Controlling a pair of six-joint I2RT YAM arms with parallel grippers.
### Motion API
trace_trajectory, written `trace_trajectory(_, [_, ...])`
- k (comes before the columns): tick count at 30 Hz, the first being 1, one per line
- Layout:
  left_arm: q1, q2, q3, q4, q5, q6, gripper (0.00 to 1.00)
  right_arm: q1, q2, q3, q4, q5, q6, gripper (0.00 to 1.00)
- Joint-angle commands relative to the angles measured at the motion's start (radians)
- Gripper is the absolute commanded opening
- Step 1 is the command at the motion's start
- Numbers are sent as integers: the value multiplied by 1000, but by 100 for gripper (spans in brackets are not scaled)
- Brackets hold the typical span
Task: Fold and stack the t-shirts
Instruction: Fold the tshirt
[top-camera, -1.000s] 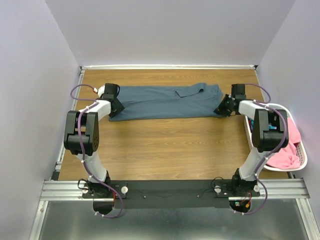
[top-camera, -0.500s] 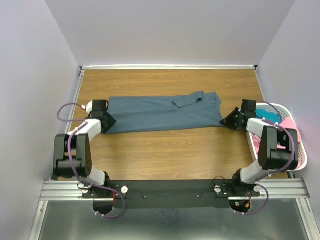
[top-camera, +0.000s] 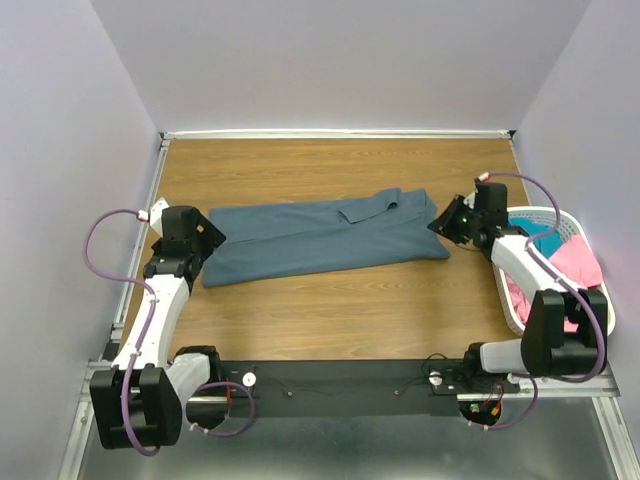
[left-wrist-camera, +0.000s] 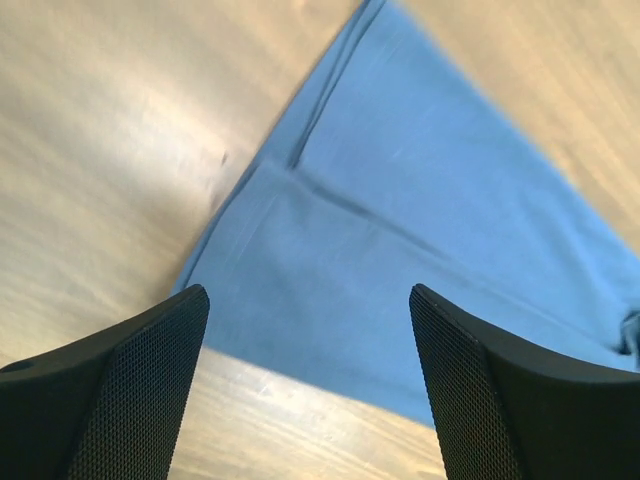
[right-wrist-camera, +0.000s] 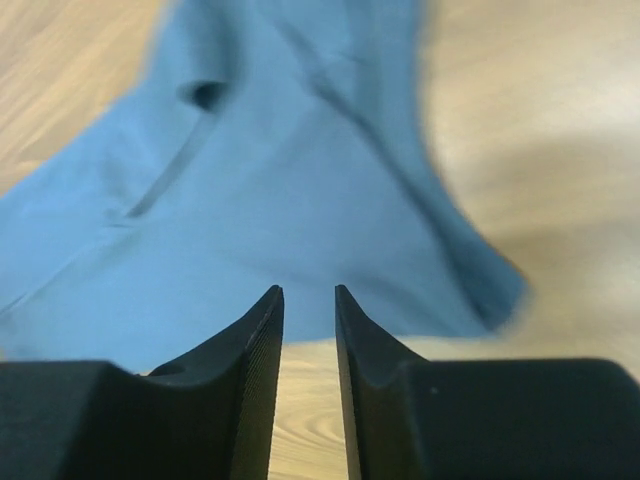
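Note:
The slate blue-grey t-shirt (top-camera: 320, 235) lies flat across the table as a long band folded lengthwise, its collar end to the right. My left gripper (top-camera: 207, 236) hovers over the shirt's left end, jaws wide open and empty. In the left wrist view the shirt's corner (left-wrist-camera: 400, 220) lies below the left gripper (left-wrist-camera: 308, 292). My right gripper (top-camera: 446, 222) hangs just off the shirt's right end. In the right wrist view the right gripper (right-wrist-camera: 309, 288) shows a narrow empty gap, with the shirt (right-wrist-camera: 280, 180) ahead of it. The pink t-shirt (top-camera: 578, 264) and the teal t-shirt (top-camera: 545, 232) lie in the basket.
The white slotted basket (top-camera: 603, 322) stands at the table's right edge beside the right arm. Walls close the table at the back and both sides. Bare wood (top-camera: 340, 310) lies between the shirt and the arm bases.
Both grippers have let go of the shirt's ends, and the left has drawn outward and nearer. The left jaws opened wide, the right only a little. The shirt now lies nearer and slightly slanted.

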Motion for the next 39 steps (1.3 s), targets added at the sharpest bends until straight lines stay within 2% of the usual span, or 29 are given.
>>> trace_trajectory(1, [-27, 41, 53, 1, -43, 83, 90, 75, 92, 123, -15, -28, -41, 36])
trace_trajectory(5, [-124, 142, 99, 33, 16, 100, 90, 105, 230, 263, 0, -42, -54, 39])
trace_trajectory(8, [-266, 202, 154, 71, 37, 73, 90, 106, 353, 376, 3, -56, -61, 39])
trace_trajectory(13, [-464, 413, 326, 119, 80, 22, 89, 106, 530, 541, 3, -111, -63, 39])
trace_trajectory(16, [-521, 544, 447, 137, 111, -4, 89, 105, 624, 622, 3, -152, -52, 39])
trace_trajectory(20, [-554, 743, 640, 140, 170, -26, 88, 105, 670, 650, 3, -159, -44, 40])
trace_trajectory(26, [-607, 942, 826, 133, 221, -105, 82, 106, 669, 619, 5, -140, -64, 40])
trace_trajectory(35, [-643, 1079, 920, 130, 246, -173, 66, 105, 680, 596, 16, -151, -68, 40])
trace_trajectory(39, [-646, 1108, 926, 127, 244, -185, 64, 106, 677, 585, 19, -156, -71, 40])
